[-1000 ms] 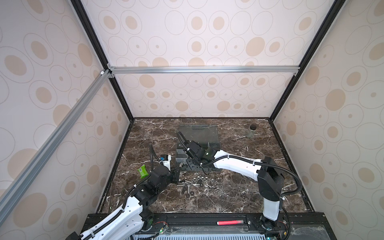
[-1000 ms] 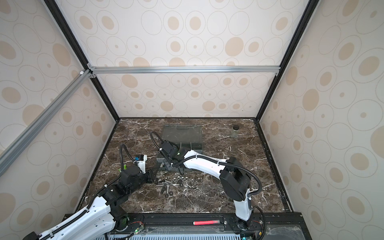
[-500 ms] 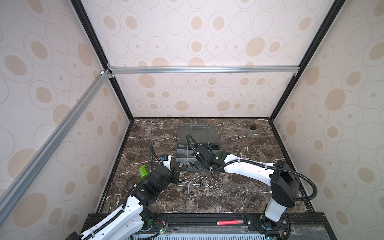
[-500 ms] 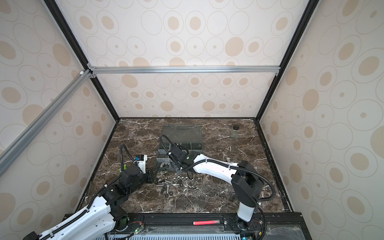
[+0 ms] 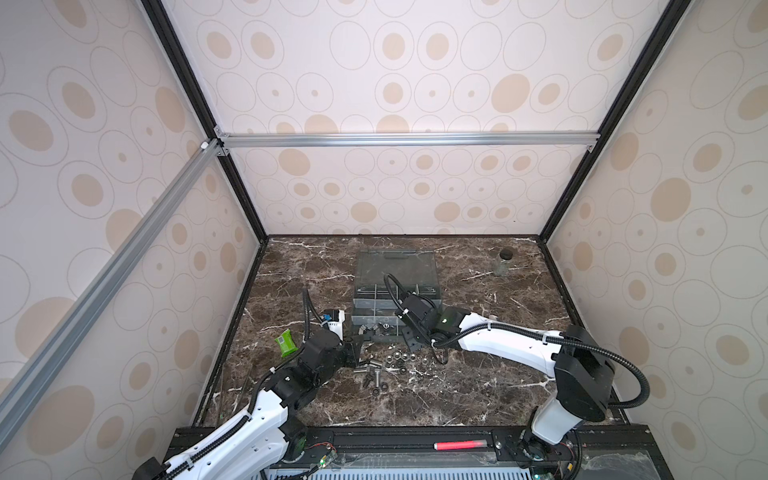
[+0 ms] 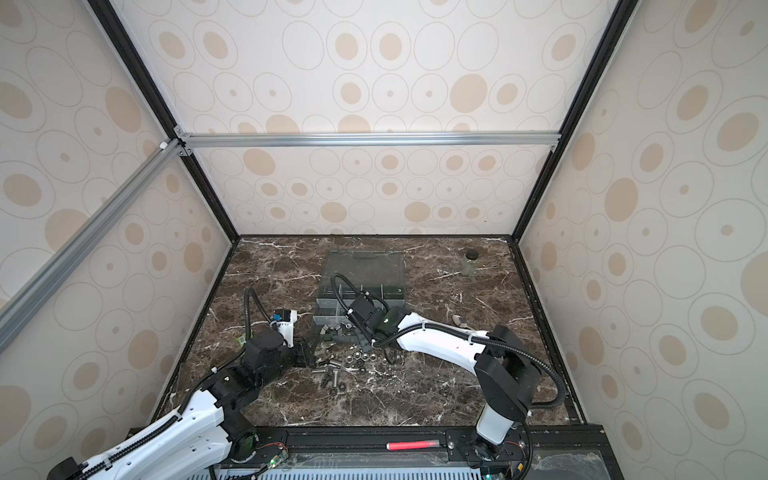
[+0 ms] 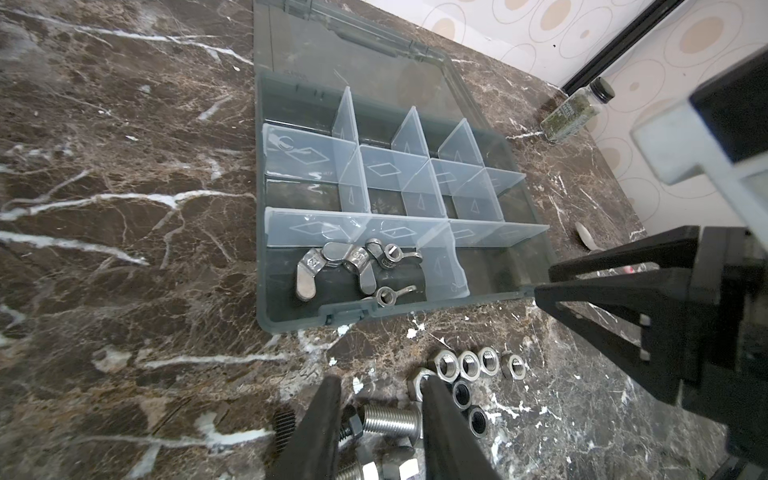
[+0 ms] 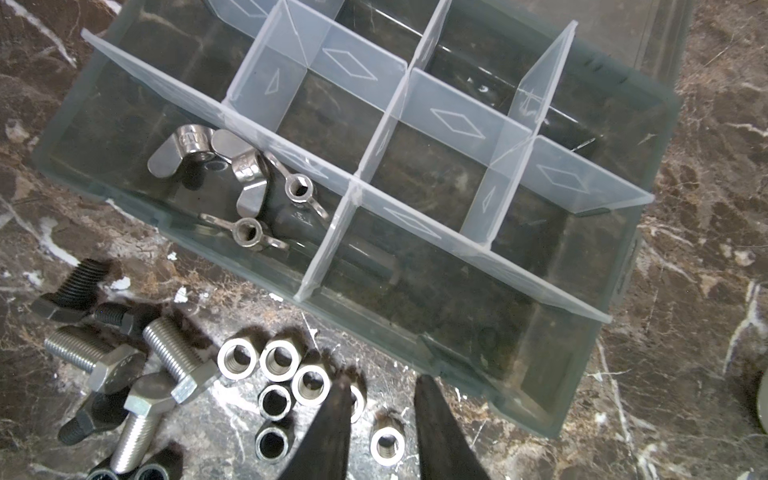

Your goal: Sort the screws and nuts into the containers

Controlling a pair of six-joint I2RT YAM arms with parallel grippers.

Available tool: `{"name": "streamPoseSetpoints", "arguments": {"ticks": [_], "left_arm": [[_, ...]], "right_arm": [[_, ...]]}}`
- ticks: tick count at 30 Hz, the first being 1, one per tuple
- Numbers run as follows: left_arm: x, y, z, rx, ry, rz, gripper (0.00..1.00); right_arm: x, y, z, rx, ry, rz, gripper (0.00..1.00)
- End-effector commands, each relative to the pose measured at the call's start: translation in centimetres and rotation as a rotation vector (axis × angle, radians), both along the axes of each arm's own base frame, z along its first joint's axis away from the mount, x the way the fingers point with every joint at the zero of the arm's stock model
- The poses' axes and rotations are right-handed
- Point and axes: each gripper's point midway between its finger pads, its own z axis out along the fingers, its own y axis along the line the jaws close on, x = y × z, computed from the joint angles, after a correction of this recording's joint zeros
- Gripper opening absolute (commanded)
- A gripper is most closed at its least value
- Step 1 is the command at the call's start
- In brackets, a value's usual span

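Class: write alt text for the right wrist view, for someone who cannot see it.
The open right gripper hovers over loose hex nuts beside screws on a marble table. Behind, a divided organizer holds wing nuts in one compartment.

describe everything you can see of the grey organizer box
The organizer box is grey translucent plastic, rectangular, lying flat on the marble table with its clear hinged lid folded open behind it. Clear dividers split it into small compartments. The near-row compartment on the left arm's side holds silver wing nuts; the others in view look empty.
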Motion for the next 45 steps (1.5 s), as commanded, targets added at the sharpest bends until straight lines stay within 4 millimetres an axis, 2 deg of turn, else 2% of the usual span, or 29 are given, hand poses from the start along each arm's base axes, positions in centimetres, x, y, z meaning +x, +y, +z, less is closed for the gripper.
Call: {"name": "streamPoseSetpoints", "arguments": {"ticks": [1, 45], "left_arm": [[0.34, 0.01, 0.60, -0.026, -0.011, 0.017, 0.34], [-0.06, 0.63, 0.43, -0.021, -0.006, 0.035, 0.34]], "right_arm": [[0.05, -0.80, 0.57, 0.001, -0.015, -0.027, 0.30], [-0.32, -1.33, -0.12, 0.018, -0.006, -0.046, 0.30]]}}
